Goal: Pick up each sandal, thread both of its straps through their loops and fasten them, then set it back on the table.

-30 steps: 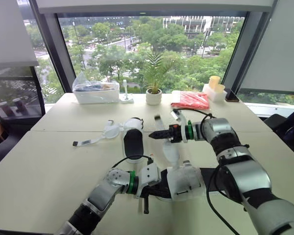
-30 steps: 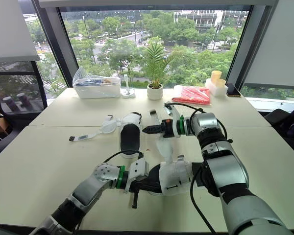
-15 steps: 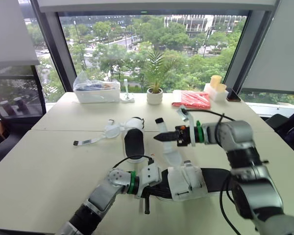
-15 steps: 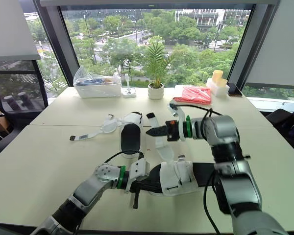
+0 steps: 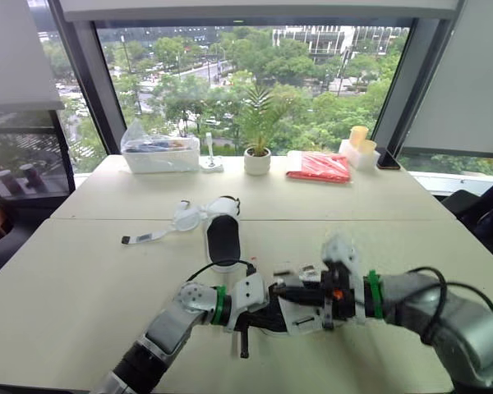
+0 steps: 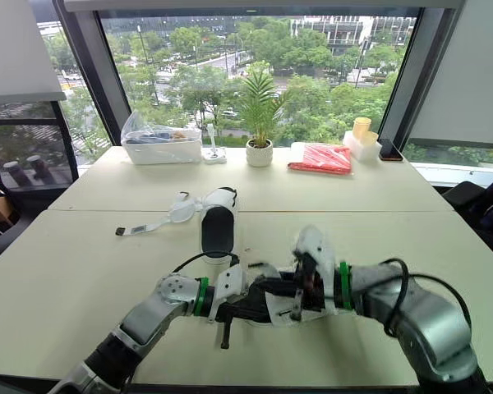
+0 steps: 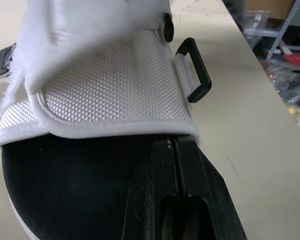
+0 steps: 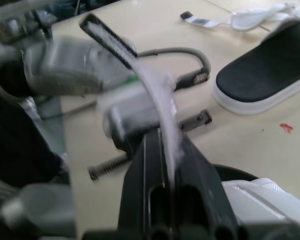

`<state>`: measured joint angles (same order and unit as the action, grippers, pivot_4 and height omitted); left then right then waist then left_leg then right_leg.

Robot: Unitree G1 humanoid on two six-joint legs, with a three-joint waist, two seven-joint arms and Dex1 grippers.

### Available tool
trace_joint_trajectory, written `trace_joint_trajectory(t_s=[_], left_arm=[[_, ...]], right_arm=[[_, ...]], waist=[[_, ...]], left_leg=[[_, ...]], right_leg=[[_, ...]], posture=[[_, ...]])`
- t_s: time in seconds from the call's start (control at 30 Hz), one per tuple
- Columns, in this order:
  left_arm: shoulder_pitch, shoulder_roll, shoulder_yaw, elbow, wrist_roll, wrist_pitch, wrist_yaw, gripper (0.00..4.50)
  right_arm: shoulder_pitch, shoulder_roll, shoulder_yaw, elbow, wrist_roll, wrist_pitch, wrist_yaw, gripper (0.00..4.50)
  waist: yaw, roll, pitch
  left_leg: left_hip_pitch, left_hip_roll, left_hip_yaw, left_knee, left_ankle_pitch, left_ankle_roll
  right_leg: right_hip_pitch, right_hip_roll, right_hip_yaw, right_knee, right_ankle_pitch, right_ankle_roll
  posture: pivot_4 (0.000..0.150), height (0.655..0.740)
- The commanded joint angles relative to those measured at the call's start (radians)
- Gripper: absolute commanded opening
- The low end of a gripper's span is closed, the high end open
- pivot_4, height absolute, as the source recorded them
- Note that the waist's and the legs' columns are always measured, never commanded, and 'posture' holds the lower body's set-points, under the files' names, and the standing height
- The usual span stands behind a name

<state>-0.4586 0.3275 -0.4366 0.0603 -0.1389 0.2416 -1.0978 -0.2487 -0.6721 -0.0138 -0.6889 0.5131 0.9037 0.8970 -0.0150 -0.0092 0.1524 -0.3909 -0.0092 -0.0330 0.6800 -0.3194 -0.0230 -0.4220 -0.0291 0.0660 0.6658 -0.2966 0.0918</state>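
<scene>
Sandal (image 5: 306, 317) lies at the front of the table (image 5: 82, 279) — left gripper (image 7: 174, 146) shut against its black sole, right gripper (image 8: 164, 140) pinching the white strap (image 8: 157, 95). Steer the strap's tip squarely into the black loop (image 7: 196, 70) — light tension, no twisting.

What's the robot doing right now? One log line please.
left gripper: shut, against near sandal sole | right gripper: shut on strap | far sandal: on table, straps loose
</scene>
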Motion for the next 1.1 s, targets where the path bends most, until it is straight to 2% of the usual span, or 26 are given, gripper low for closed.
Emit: trace_joint_trajectory(t_s=[0.03,0.13,0.23,0.4,0.47,0.6,0.77,0.97,1.1], left_arm=[[0.030,0.024,-0.019,-0.019,0.002,0.031,-0.020,0.00],[0.037,0.034,-0.018,-0.034,0.000,0.041,-0.021,0.00],[0.042,0.041,-0.019,-0.046,-0.003,0.048,-0.020,0.00],[0.045,0.048,-0.017,-0.056,-0.002,0.059,-0.015,0.00],[0.044,0.049,-0.017,-0.058,-0.001,0.061,-0.013,0.00],[0.041,0.048,-0.017,-0.054,0.000,0.060,-0.011,0.00],[0.037,0.044,-0.017,-0.047,0.002,0.055,-0.009,0.00],[0.026,0.031,-0.020,-0.031,0.005,0.048,-0.006,0.00],[0.021,0.024,-0.022,-0.021,0.007,0.039,-0.009,0.00]], right_arm=[[0.099,-0.057,0.090,-0.005,-0.190,-0.352,0.027,0.06],[0.185,-0.092,0.147,0.040,-0.303,-0.587,0.050,0.06],[0.234,-0.109,0.170,0.087,-0.373,-0.767,0.065,0.99],[0.312,-0.199,0.176,0.170,-0.498,-1.094,0.111,3.57],[0.349,-0.249,0.157,0.189,-0.510,-1.174,0.134,4.47],[0.427,-0.365,0.102,0.200,-0.486,-1.251,0.198,4.47],[0.472,-0.453,0.010,0.206,-0.398,-1.188,0.252,4.47],[0.508,-0.584,-0.117,0.140,-0.116,-0.719,0.361,4.47],[0.404,-0.593,-0.102,0.161,0.051,-0.372,0.306,4.47]], waist=[[0.002,0.000,0.000],[0.003,0.000,0.000],[0.003,0.000,0.000],[0.003,-0.002,0.001],[0.004,-0.002,0.001],[0.004,-0.002,0.001],[0.004,-0.002,0.001],[0.008,-0.002,0.001],[0.007,-0.003,0.001]], left_leg=[[0.000,0.000,0.000,0.000,0.000,0.000],[0.001,0.000,0.000,0.001,0.000,0.000],[0.001,0.000,0.000,0.002,0.000,0.000],[0.015,0.000,0.000,0.001,-0.001,0.002],[0.018,0.000,0.000,0.001,-0.002,0.003],[0.019,0.000,0.000,0.001,-0.002,0.003],[0.020,0.001,0.000,0.002,-0.002,0.004],[0.020,0.001,-0.001,0.002,-0.002,0.004],[0.020,0.001,-0.001,0.002,-0.002,0.004]], right_leg=[[0.000,0.000,0.000,0.000,0.000,0.000],[0.001,0.001,0.000,0.000,0.000,0.000],[0.003,0.001,-0.001,0.000,0.000,0.001],[0.017,0.001,-0.001,-0.003,0.000,0.001],[0.020,0.001,-0.001,-0.004,0.000,0.001],[0.021,0.001,-0.001,-0.004,0.000,0.001],[0.024,0.001,-0.001,-0.004,0.000,0.001],[0.024,0.000,0.000,-0.004,0.000,0.001],[0.025,0.000,0.000,-0.004,0.000,0.001]], posture=[[0.150,0.7400],[0.150,0.7400],[0.150,0.7400],[0.150,0.7400],[0.150,0.7400],[0.150,0.7400],[0.150,0.7400],[0.150,0.7400],[0.150,0.7400]])
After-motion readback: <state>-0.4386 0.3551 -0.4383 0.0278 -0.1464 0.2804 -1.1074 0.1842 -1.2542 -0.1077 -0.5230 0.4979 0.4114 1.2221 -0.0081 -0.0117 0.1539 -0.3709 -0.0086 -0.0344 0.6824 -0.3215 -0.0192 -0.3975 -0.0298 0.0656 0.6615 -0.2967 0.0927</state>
